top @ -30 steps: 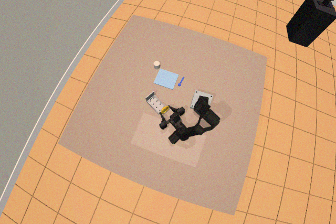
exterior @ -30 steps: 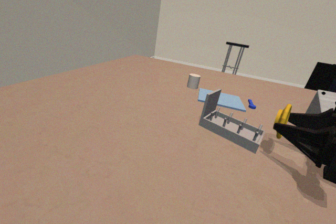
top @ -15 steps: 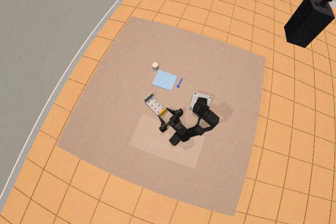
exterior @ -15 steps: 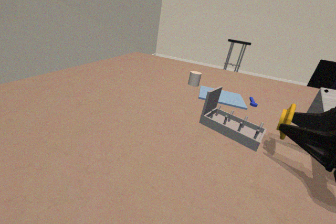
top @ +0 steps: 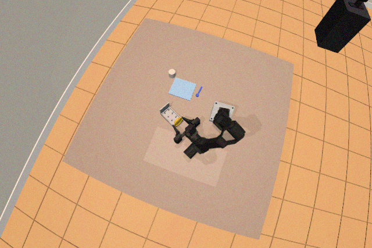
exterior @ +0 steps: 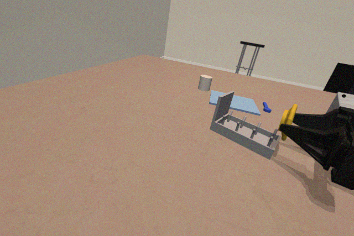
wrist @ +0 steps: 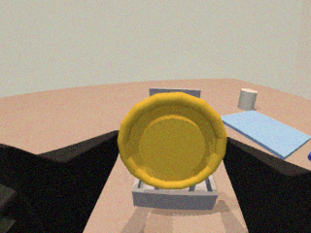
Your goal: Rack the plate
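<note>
On the tan table [exterior: 114, 142], the gripper [exterior: 285, 121], clamped on the upright yellow plate [wrist: 171, 149], faces the dish rack [wrist: 174, 196] at 12 o'clock, edge aligned for slotting.

A yellow plate [wrist: 171, 140] sat between the black gripper [wrist: 170, 175] fingers, a grey dish rack [exterior: 243, 130] at its twelve o'clock, with a light blue mat [exterior: 236, 103], dark blue spoon [exterior: 266, 106] and beige cup [exterior: 205, 82] on the tan table [exterior: 99, 142].

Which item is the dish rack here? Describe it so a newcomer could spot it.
On the tan table, look just in front of the light blue mat. The dish rack is the grey tray there, alone in having upright pegs and one tall end wall.
</note>
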Available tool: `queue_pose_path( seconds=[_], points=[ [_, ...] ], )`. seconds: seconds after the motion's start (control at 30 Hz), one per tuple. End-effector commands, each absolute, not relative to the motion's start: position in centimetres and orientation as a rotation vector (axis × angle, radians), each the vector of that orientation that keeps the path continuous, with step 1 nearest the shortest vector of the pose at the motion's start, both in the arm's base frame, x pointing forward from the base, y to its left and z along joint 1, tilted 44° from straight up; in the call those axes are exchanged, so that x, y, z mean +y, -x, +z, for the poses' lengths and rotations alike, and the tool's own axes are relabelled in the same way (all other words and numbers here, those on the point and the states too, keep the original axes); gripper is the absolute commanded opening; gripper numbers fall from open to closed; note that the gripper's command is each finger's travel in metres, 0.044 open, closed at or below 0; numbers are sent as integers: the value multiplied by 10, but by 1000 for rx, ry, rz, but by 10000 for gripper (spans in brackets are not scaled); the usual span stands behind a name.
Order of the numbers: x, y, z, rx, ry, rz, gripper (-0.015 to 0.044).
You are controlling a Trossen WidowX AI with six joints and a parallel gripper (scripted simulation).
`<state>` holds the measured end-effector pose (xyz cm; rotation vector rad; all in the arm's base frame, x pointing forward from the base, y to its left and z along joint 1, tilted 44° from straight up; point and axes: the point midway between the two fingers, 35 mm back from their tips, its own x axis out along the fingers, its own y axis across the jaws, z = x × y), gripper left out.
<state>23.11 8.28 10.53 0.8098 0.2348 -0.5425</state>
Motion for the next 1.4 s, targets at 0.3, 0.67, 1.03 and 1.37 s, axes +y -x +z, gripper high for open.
queue_pose_path(
  seconds=[0.3,0.67,1.03,1.37],
  points=[
    [75,-242,98,234,-809,-542,0],
    [69,-252,93,229,-816,-542,0],
    [79,-257,74,222,-829,-540,0],
    [77,-257,78,231,-823,-538,0]
  ],
)
